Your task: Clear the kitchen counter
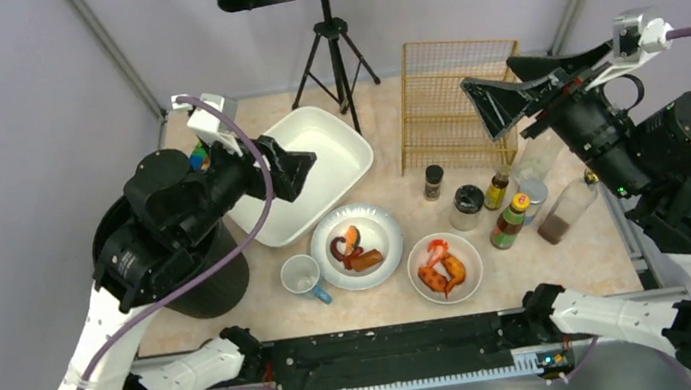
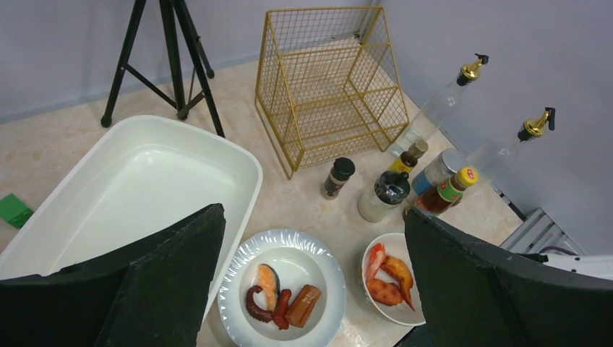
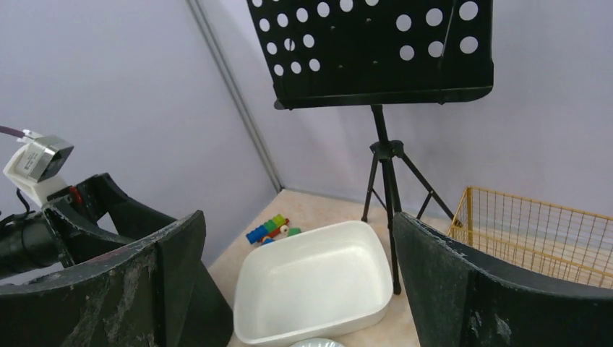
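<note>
Both arms up off the desk (image 1: pixel 583 265), neither touching anything.

Left claw (image 1: pixel 290 170): jaws wide apart, nothing between them. In the overhead view it hangs over the near-left part of the white tub (image 1: pixel 339 140). Its wrist view looks down on tub, plate and bottles.

Right claw (image 1: pixel 496 105): jaws wide apart too, nothing in them. It's raised by the right side of the gold wire rack (image 1: pixel 450 100), pointing left across the back of the desk.

Desk is the pale marbled top filling the middle of the cell, with metal rails at the edges. On it:
- tub, back-left of centre, tilted diagonally, nothing inside
- plate (image 1: pixel 384 228) just in front of the tub, holding sausage, a salmon piece and an octopus tentacle
- bowl (image 1: pixel 475 279) of shrimp to the right of the plate, close beside it
- mug (image 1: pixel 302 276) at the plate's left, rim touching or nearly; can't tell
- rack at the back right
- cluster in front of the rack: small dark-lid spice jar (image 1: pixel 434 181), black-lid jar (image 1: pixel 467 206), yellow-cap sauce bottle (image 1: pixel 509 222), and a grey-lid jar standing upright
- two clear bottles with gold pourers (image 2: pixel 441 105) at the far right edge

Black bin (image 1: pixel 216 273) sits at the desk's left edge under the left arm. Music stand tripod (image 1: pixel 335 55) stands behind the tub.
</note>
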Controlling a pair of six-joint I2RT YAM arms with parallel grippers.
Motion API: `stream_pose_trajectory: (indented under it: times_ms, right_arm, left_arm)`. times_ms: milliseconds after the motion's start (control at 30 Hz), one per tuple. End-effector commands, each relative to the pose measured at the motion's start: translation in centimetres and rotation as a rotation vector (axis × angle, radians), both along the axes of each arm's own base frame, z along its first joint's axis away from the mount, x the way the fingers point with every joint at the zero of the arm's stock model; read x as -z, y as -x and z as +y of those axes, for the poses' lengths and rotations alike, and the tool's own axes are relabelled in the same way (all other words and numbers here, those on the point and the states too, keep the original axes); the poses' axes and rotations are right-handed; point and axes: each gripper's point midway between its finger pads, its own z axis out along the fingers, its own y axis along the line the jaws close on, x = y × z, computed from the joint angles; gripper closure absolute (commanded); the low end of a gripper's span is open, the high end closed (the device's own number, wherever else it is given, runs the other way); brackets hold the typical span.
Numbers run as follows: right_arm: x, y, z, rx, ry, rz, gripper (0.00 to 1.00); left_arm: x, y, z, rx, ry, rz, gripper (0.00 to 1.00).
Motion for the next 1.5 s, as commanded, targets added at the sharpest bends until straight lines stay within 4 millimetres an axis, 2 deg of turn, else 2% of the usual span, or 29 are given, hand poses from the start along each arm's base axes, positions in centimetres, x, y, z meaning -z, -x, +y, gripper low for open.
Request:
stream_pose_trajectory:
  times_ms: [0, 100, 200, 333, 467, 600, 767, 867, 933, 967, 1000, 1100, 1333, 1467]
  right_arm:
    - [0.6, -0.5, 1.0, -0.013, 0.013, -0.001, 0.01]
    - [1.5, -1.1, 1.5, -0.01, 0.069, 0.003, 0.01]
    - [1.9, -1.4, 1.7, -0.004, 0.123, -0.004, 0.01]
    - [2.0, -2.3, 0.2, 0.089, 0.181, 0.029, 0.01]
    - [4.0, -4.1, -1.1, 0.216, 0.283, 0.136, 0.01]
    - [6.2, -5.6, -2.1, 0.328, 0.355, 0.241, 0.01]
    - [9.8, -7.2, -6.0, 0.476, 0.371, 0.393, 0.03]
    - [12.9, -8.2, -9.4, 0.538, 0.32, 0.508, 0.04]
    - [15.8, -8.6, -11.1, 0.584, 0.304, 0.596, 0.04]
    - [16.5, -8.6, -11.9, 0.615, 0.283, 0.621, 0.04]
    - [18.3, -8.6, -12.7, 0.654, 0.283, 0.664, 0.04]
    - [20.9, -7.6, -15.0, 0.777, 0.277, 0.709, 0.06]
    - [21.0, -4.1, -18.7, 0.955, 0.286, 0.687, 0.07]
    - [20.9, -3.1, -19.6, 1.006, 0.278, 0.7, 0.07]
  left_arm:
    - [-0.6, 0.3, -1.0, 0.06, 0.013, -0.031, 0.01]
    - [-0.5, 1.3, -1.5, 0.12, 0.015, -0.03, 0.01]
    - [0.1, 1.5, -0.8, 0.103, -0.014, -0.017, 0.01]
    - [1.1, 1.9, 0.1, 0.08, -0.048, -0.001, 0.01]
    - [2.0, 2.5, -0.3, 0.118, -0.055, 0.03, 0.01]
    - [4.2, 2.7, -0.8, 0.136, -0.066, 0.095, 0.01]
    - [6.8, 3.2, -1.2, 0.162, -0.069, 0.151, 0.01]
    - [8.0, 3.9, -1.6, 0.193, -0.051, 0.178, 0.01]
    - [9.1, 4.4, -2.1, 0.222, -0.032, 0.203, 0.01]
    - [9.1, 4.6, -2.2, 0.236, -0.019, 0.207, 0.01]
    - [9.8, 4.8, -2.4, 0.247, -0.016, 0.222, 0.01]
    - [10.7, 5.4, -2.9, 0.281, -0.005, 0.249, 0.01]
    - [12.5, 6.2, -3.1, 0.317, -0.011, 0.281, 0.01]
    - [12.9, 6.6, -3.5, 0.347, -0.003, 0.289, 0.01]
